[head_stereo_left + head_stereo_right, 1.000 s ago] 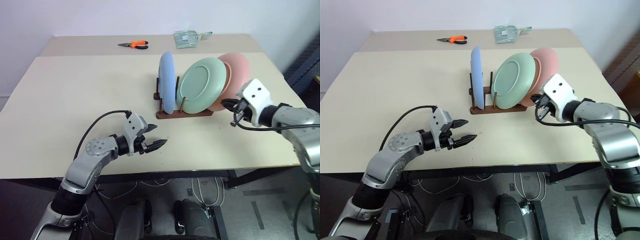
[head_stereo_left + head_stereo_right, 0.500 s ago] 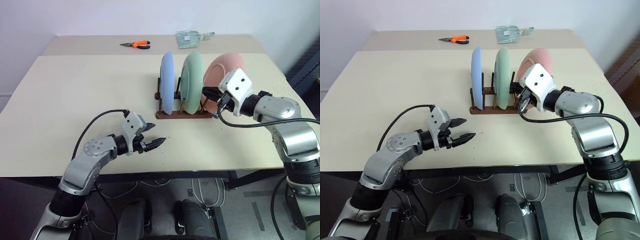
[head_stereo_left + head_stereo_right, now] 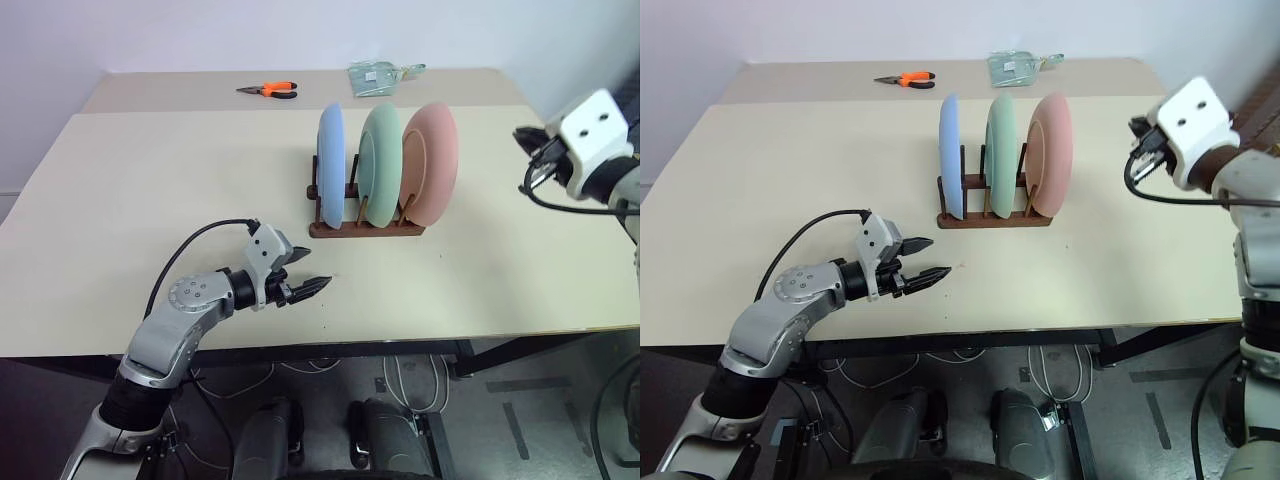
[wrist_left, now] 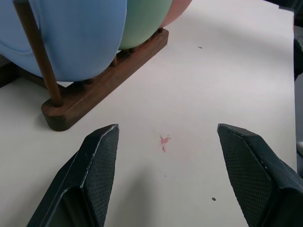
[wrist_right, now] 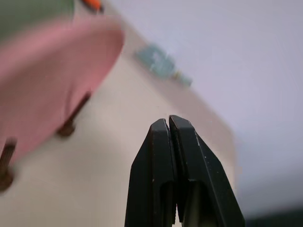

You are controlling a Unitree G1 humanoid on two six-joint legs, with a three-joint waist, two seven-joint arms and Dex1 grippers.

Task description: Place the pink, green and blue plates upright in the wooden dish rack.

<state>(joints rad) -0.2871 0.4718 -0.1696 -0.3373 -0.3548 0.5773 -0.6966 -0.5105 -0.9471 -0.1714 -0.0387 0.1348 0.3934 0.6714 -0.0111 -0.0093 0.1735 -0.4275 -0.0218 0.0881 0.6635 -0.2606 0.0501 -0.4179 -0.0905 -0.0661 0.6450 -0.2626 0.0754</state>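
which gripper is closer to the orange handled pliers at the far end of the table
Left, by a small margin. The orange-handled pliers lie at the table's far edge, left of the rack. The left gripper hovers near the front edge, jaws open; the right gripper is raised over the table's right side.

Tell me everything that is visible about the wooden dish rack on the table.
The wooden dish rack is small, of dark reddish-brown wood, with long base rails and thin upright pegs. It stands flat on the beige table, toward the far side. It holds three plates on edge, side by side: the blue plate on the robot's left, the green plate in the middle, the pink plate on the right. Neither gripper touches it.
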